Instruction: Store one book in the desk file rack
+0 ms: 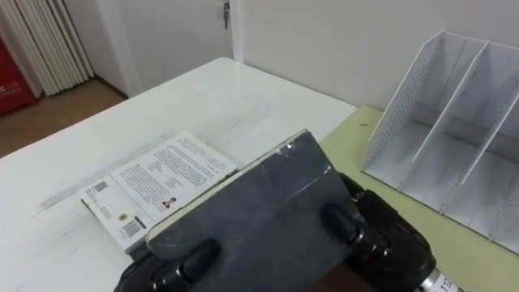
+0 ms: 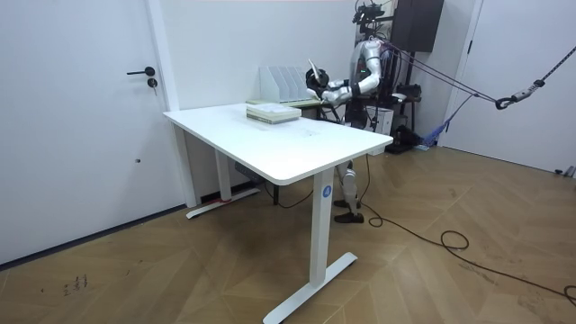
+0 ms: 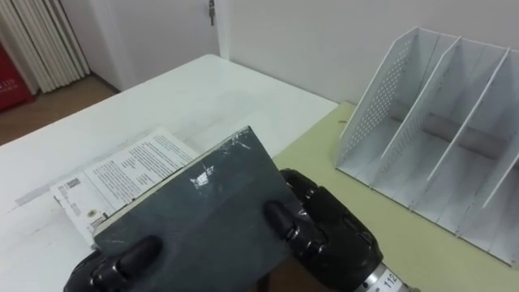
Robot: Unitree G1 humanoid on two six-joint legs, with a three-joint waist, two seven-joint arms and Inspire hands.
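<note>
Dark book is up off the bench and in my grip. My right hand is clamped on its right edge, fingers curled over the cover. At the opposite, lower-left edge my left hand looks curled on it too, though it sits at the very bottom of the view, so I'm only fairly sure. The cover lies between my fingers, tilted, far corner raised. Just beyond my left fingers a white book lies flat on the bench. The file rack stands ahead and to the right of my right fingers, well apart, on a pale green surface, its slots open towards me.

Here's the danger: the book is carried broadside and the slots are narrow, so it must turn on edge first. A corner could catch a divider and shove the rack back. I'm also holding only its edges, so it may slip as I rotate it.
</note>
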